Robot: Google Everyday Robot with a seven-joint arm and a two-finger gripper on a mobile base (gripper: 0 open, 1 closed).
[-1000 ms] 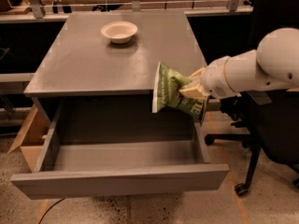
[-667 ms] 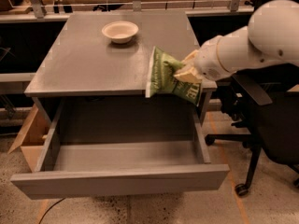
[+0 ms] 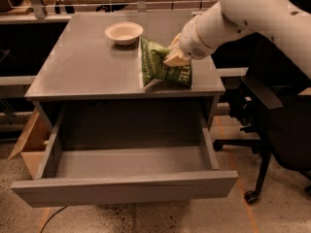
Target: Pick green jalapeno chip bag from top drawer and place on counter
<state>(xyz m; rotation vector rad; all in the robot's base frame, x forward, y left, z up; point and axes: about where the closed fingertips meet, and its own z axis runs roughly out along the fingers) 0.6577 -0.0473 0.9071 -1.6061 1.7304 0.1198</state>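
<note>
Single camera view, looking down at a grey cabinet from the front. A white robot arm (image 3: 243, 13) reaches in from the upper right of the frame. Its gripper (image 3: 176, 57) sits just right of centre in the upper half, low over the counter (image 3: 82, 67). The pale fingers look pinched shut on the upper right part of a green chip bag (image 3: 163, 69).

The bag stands roughly upright near the front right of the counter, and its lower edge appears to touch the surface. That suggests it is being set down, held from above.

The bag is small, crinkled and dark green, with white lettering along its lower right side. It is puffed at the bottom and narrows towards the pinch.

A small white bowl (image 3: 124, 33) sits just behind and to the left of the bag, not touching it.

Below, the wide grey drawer (image 3: 126, 188) is pulled fully open across the lower half of the frame, with nothing visible inside.

A dark office chair (image 3: 277, 125) stands at the right and a cardboard box (image 3: 29, 140) at the lower left.
</note>
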